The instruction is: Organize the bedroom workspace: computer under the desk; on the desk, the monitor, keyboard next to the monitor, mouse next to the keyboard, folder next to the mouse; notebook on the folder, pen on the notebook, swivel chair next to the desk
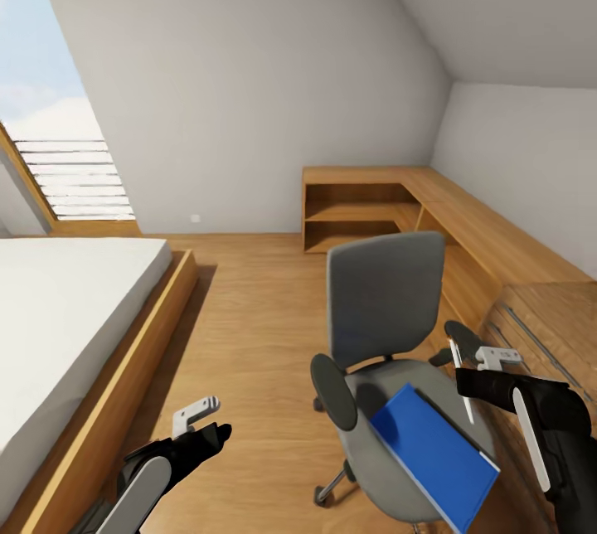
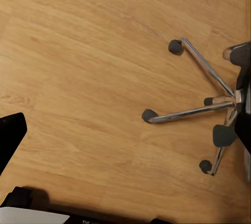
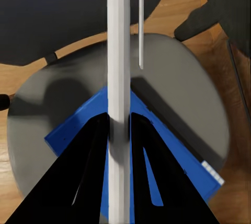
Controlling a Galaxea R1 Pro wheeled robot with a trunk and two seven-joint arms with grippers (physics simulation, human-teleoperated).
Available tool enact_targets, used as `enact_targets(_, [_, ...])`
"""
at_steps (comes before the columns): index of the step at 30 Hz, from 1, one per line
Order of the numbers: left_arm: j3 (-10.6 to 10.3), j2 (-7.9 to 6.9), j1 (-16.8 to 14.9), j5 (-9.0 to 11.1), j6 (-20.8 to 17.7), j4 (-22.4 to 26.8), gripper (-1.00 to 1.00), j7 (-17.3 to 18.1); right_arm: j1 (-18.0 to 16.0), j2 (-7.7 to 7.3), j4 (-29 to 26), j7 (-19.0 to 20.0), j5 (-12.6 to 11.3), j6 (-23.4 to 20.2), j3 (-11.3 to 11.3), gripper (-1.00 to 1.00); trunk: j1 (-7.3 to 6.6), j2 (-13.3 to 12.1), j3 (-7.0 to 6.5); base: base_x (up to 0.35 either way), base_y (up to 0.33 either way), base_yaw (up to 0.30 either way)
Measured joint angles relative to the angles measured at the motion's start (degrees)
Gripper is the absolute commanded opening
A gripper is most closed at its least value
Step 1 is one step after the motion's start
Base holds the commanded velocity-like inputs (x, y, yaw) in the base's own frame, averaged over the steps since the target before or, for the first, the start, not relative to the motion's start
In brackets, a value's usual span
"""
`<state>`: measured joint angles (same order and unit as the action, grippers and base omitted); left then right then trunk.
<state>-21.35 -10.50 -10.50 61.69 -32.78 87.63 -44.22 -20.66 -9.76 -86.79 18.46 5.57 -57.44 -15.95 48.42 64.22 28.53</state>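
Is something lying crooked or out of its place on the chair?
Yes. The folder lies askew on the chair seat, turned cornerwise, and one corner seems to stick out past the front edge. The right gripper, shut on a thin white stick, probably the pen, hangs above it.

The folder (image 1: 435,455) lies on the swivel chair (image 1: 384,302), bed (image 1: 66,327) left.
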Motion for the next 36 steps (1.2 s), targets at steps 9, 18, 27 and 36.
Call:
enact_targets(9, [-0.83,0.02,0.01,-0.04,0.01,0.09,1.00,-0.10,-0.02,0.00,0.01,-0.01,0.04,0.16,-0.03,-1.00,-1.98,-3.61,-1.72,0.000,0.000,-0.042])
enact_targets(18, [-1.36,0.08,0.00,-0.08,0.00,0.14,1.00,-0.31,0.00,0.00,0.10,-0.01,0.17,0.03,-2.42,-1.00,-3.96,-7.22,-3.54,0.000,0.000,-0.135])
enact_targets(27, [-1.46,0.07,0.00,-0.01,0.00,0.09,1.00,-0.21,0.02,0.00,0.46,-0.15,0.10,0.00,-5.09,-1.00,-4.62,-8.45,-4.51,0.000,0.000,-0.227])
enact_targets(36, [-1.57,-0.08,0.00,0.06,0.08,-0.09,1.00,-0.17,0.02,0.00,1.11,-0.18,0.09,0.00,-8.84,-1.00,-4.62,-8.45,-4.97,0.000,0.000,-0.247])
